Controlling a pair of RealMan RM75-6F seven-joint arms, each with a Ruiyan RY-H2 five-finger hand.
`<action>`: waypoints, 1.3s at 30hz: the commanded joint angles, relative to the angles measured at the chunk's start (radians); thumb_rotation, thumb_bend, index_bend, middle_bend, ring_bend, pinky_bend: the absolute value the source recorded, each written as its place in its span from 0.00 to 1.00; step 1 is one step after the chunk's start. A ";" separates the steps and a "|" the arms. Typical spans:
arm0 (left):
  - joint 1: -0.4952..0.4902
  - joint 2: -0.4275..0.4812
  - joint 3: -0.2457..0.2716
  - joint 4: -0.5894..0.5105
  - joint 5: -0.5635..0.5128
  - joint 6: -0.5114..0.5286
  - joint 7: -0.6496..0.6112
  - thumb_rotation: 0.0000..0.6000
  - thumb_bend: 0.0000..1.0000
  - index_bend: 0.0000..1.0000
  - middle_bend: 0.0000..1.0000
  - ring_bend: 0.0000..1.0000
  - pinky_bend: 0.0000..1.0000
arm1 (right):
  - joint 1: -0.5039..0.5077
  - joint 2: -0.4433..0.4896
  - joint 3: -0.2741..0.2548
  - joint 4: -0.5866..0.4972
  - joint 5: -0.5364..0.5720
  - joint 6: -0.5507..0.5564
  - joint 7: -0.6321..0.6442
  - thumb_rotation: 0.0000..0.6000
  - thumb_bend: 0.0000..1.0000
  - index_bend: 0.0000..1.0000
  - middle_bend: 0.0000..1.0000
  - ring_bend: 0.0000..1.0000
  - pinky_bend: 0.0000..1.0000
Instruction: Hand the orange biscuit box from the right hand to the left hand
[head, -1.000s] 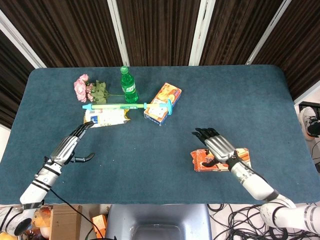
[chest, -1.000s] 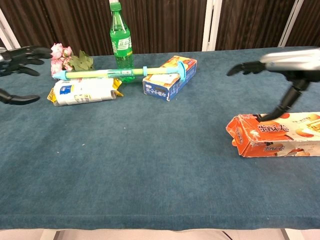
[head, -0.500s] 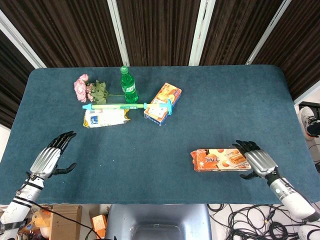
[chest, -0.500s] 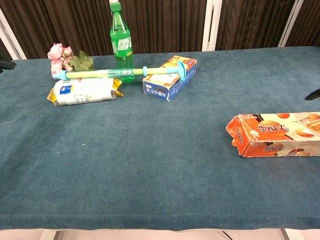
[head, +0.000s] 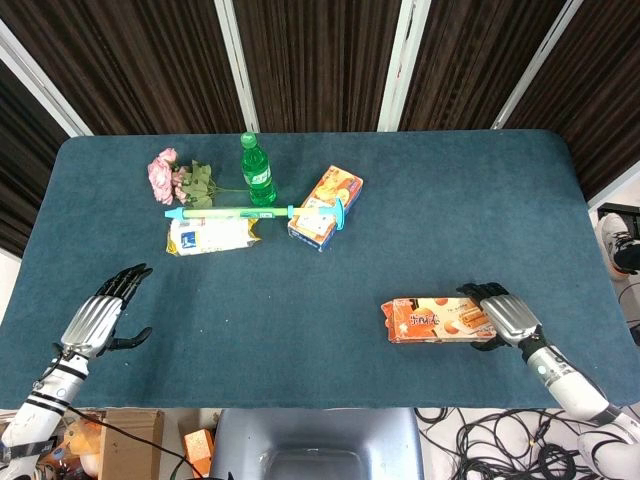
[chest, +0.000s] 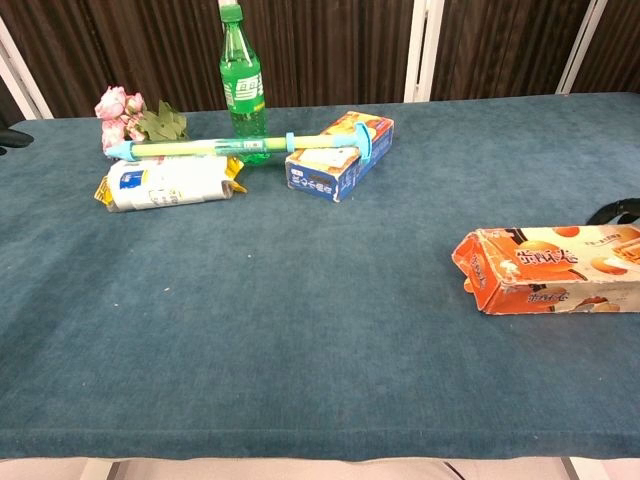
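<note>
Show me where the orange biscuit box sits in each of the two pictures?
Head view: the biscuit box lies flat at lower right of the table, the right hand at its right end.
Chest view: the biscuit box lies at the right edge, partly cut off.
Shared landmark: the green bottle, standing at the far side, left of centre.

We see a matt, napped teal cloth over the surface (chest: 300, 330), a glossy printed cardboard orange biscuit box (chest: 550, 270), a shiny clear green plastic bottle (chest: 243, 85), and silvery metallic-looking shells on each robot hand (head: 505, 312).
</note>
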 joint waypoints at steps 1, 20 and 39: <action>0.003 0.012 0.005 -0.017 0.006 0.001 0.006 1.00 0.29 0.00 0.01 0.00 0.12 | -0.017 -0.022 0.012 0.014 -0.018 0.058 -0.019 1.00 0.21 0.74 0.52 0.53 0.54; -0.107 0.113 -0.038 -0.274 -0.044 -0.150 0.105 1.00 0.21 0.00 0.00 0.00 0.09 | 0.244 0.025 0.303 -0.515 0.275 -0.027 -0.513 1.00 0.25 0.87 0.62 0.64 0.58; -0.174 0.024 -0.111 -0.283 -0.182 -0.159 0.264 1.00 0.20 0.00 0.00 0.00 0.09 | 0.679 -0.247 0.386 -0.596 0.994 0.266 -1.167 1.00 0.25 0.87 0.63 0.65 0.57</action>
